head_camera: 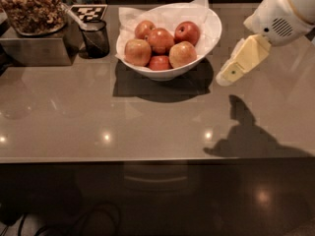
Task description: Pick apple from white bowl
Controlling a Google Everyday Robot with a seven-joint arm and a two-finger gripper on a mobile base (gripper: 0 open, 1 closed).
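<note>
1. One gripper (230, 75) hangs over the table (147, 127), just right of the white bowl (209, 31) and apart from it. It stands fully open. We see nothing in it.
2. The apple (182, 54) lies front right in the bowl, nearest the gripper, among five others.
3. The arm (290, 9) is cut off at the upper right edge.

Gripper (230, 74) hovers beside the white bowl (210, 29) — not touching it — over the counter (147, 127).

you had a wide, glossy grey-brown counter (147, 124) before you, with small spots of lamp light (106, 137) mirrored near its front edge. below that edge the front panel (162, 200) was dark, with loose cables (93, 219) low at the left. the gripper (231, 73) hung over the counter's right side.
</note>
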